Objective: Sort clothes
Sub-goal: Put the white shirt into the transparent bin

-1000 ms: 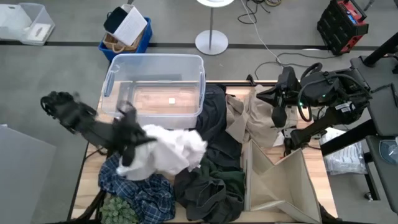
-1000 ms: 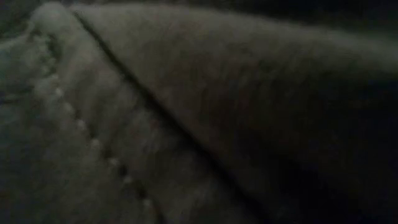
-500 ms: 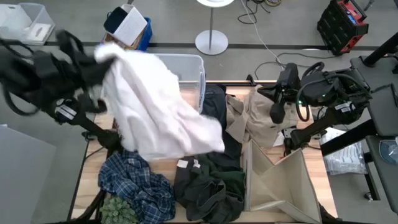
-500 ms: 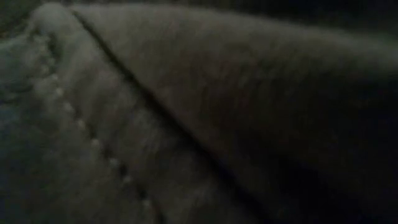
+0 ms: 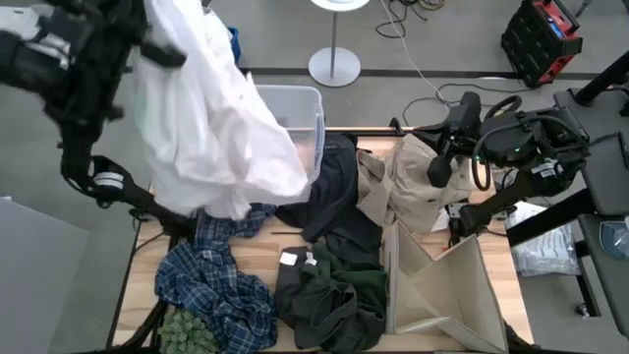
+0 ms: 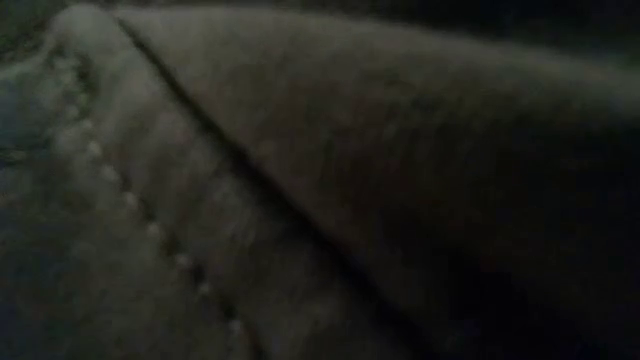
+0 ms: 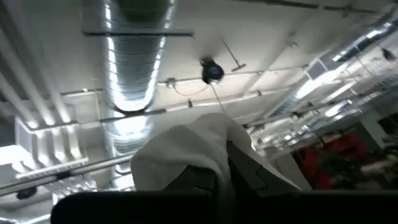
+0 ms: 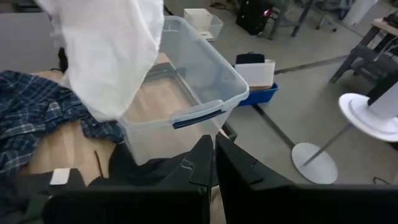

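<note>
Moved: left gripper (image 5: 147, 44) rose higher, lifting white garment (image 5: 211, 118) clear of the pile.
Left gripper: clamped on white garment, above the bin's (image 5: 300, 98) left side.
White garment: hung draped over the bin.
Right gripper (image 5: 437, 169): fingers together, right of the bin, over beige cloth (image 5: 403, 187).
Plaid shirt (image 5: 211, 285): below the bin.
Dark clothes (image 5: 334, 285): right of plaid shirt.

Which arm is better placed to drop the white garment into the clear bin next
Left. Its gripper is shut on the white garment, lifted and hanging over the clear bin. The right gripper is shut, empty, over the beige clothes.
</note>
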Available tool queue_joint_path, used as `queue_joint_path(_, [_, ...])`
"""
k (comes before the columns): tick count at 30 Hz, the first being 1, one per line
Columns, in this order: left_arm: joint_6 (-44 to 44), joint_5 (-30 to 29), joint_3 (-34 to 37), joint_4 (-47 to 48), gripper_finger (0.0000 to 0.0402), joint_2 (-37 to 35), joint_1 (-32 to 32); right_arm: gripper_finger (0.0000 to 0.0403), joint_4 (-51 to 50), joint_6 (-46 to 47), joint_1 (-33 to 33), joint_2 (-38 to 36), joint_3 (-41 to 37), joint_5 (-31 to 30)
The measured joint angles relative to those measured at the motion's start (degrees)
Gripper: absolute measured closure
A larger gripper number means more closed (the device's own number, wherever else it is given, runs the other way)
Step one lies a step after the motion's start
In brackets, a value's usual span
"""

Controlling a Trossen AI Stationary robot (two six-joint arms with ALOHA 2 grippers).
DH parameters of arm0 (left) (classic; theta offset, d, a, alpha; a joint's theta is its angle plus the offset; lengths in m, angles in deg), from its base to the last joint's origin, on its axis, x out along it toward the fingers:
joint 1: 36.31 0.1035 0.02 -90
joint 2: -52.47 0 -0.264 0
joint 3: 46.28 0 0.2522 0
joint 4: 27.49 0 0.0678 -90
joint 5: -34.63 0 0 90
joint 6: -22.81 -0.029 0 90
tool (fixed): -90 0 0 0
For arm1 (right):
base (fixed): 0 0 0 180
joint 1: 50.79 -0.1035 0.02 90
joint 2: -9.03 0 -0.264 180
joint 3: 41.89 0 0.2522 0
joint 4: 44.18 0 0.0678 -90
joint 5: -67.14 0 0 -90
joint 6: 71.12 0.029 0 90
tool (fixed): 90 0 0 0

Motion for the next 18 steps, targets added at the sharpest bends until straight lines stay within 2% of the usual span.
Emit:
queue_joint_path(4, [10.7,13.0,0.0,-0.5,0.0401,2.3,15.8,0.039,0.0,-0.6,0.0,-0.2,0.0,-1.4])
queue_joint_path(6, [16.4,15.0,0.1,0.2,0.0401,3.8,22.1,0.039,-0.2,-0.6,0.0,-0.3,0.0,-1.8])
queue_joint_path(9, [25.6,17.9,0.4,7.0,0.0401,5.3,27.7,0.039,-1.1,-0.6,0.0,-0.5,0.0,-1.8])
queue_joint_path(11, [30.0,23.7,0.4,14.5,0.0401,5.6,29.9,0.039,-1.3,-0.6,0.0,-0.5,0.0,-1.8])
queue_joint_path(14, [29.9,31.8,0.4,28.2,0.0401,5.8,30.6,0.039,-1.3,-0.5,0.0,-0.5,0.0,-1.8])
queue_joint_path(18, [28.8,31.8,0.5,53.0,0.0401,6.0,30.6,0.039,-1.4,-0.6,0.0,-0.5,0.0,-1.8])
